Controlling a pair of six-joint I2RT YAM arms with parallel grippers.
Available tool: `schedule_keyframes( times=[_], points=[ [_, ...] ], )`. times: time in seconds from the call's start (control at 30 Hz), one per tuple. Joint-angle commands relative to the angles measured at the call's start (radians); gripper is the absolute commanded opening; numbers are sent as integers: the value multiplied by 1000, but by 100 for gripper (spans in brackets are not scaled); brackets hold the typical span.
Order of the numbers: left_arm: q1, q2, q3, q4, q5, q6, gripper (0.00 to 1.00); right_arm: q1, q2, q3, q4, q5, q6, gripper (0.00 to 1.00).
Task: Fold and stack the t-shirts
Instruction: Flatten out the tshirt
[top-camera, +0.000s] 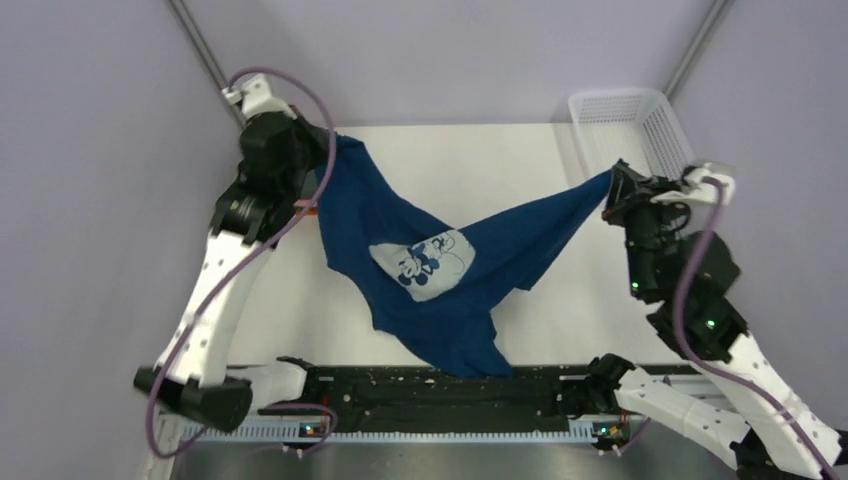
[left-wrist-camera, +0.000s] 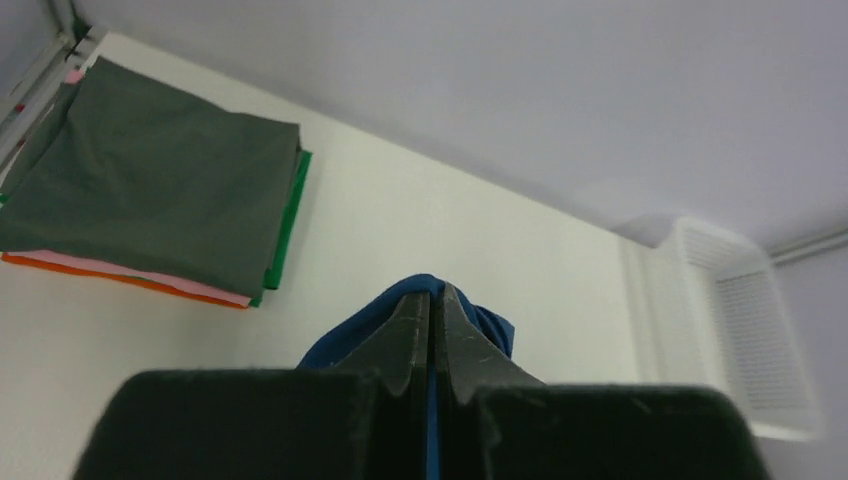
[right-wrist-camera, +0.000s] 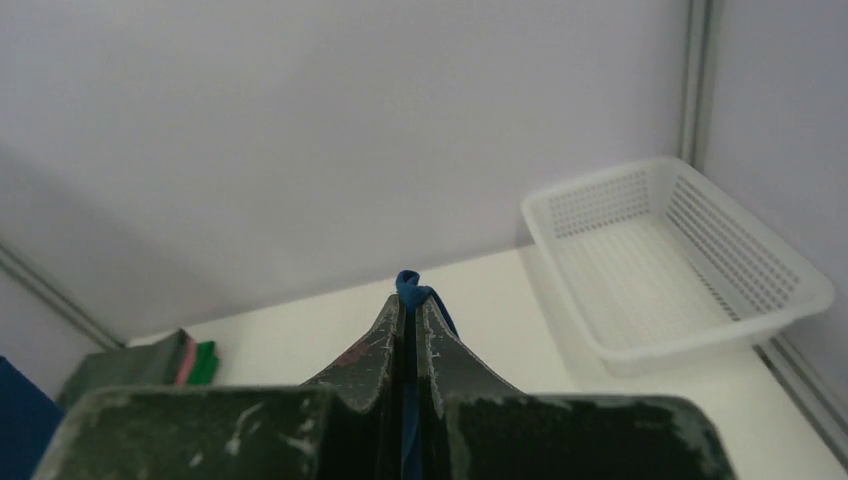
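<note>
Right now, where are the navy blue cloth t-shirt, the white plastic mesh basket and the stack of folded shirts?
navy blue cloth t-shirt (top-camera: 440, 325): top external view, cloth below the print.
white plastic mesh basket (right-wrist-camera: 600, 208): right wrist view, far wall.
stack of folded shirts (left-wrist-camera: 150, 190): left wrist view, grey top shirt.

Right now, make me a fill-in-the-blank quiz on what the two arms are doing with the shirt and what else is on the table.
1. The left claw and the right claw are both shut on the dark ____ shirt, which hangs between them.
2. The top layer of the folded pile is ____.
3. The white basket sits at the far ____ corner of the table.

Missing words: blue; grey; right.
</note>
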Motion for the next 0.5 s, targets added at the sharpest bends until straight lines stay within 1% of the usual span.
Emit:
schedule_keyframes(
  times=[0.0, 0.03, 0.07, 0.13, 0.2, 0.27, 0.37, 0.43, 0.47],
  points=[
    [73, 238, 13, 107, 12, 39, 0, -10, 88, -132, 176, 231, -71, 0],
    [88, 313, 41, 117, 21, 44, 0, -33, 122, -155, 187, 226, -65, 0],
    [102, 388, 78, 115, 27, 49, 0, -64, 162, -173, 189, 181, -48, 0],
    [115, 554, 186, 92, 25, 72, 0, -167, 253, -199, 167, 37, 40, 0],
    [115, 728, 331, 81, 33, 118, 0, -294, 352, -225, 160, -133, 142, 0],
    [115, 896, 473, 52, 52, 134, 0, -387, 456, -244, 168, -262, 217, 0],
    [115, 1125, 713, 9, 102, 140, 0, -460, 616, -267, 201, -320, 261, 0],
    [114, 1236, 815, 24, 119, 146, 0, -488, 693, -273, 205, -326, 282, 0],
    [114, 1261, 835, 48, 130, 143, 0, -502, 722, -276, 205, -335, 292, 0]
  ],
)
